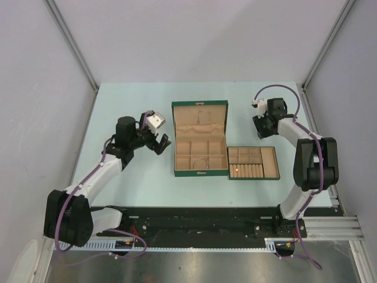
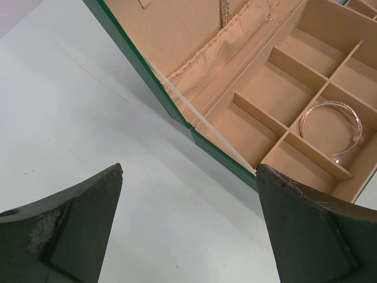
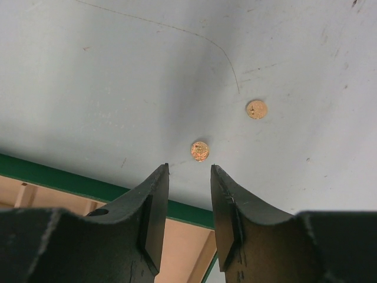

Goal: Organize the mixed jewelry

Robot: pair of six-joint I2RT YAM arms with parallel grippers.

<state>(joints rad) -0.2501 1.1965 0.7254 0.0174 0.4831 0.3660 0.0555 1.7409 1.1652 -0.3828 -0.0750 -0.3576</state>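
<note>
Left pincer (image 2: 188, 172): jaws wide, empty, over the pale blue worktop (image 2: 88, 106) beside the open green tan-lined box (image 2: 177, 103).
Thin silvery loop (image 2: 331, 128): flat in one box compartment, long axis across the left wrist view.
Fine silvery chain (image 2: 225, 12): on the lid lining, running lengthwise toward the fabric pocket, mostly cut off.
Right pincer (image 3: 189, 175): narrow gap, holding nothing.
Nearer round golden stud (image 3: 199, 151): on the worktop just ahead of the right fingertips.
Farther round golden stud (image 3: 256, 109): on the worktop, apart from the first.

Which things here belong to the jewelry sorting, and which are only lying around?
Job:
silvery loop, in a compartment of the green box
fine chain, in its lid
two small golden discs, on the table

Also job:
green box
green tray with ring rolls
Both are storage for the jewelry; nothing is only lying around.
</note>
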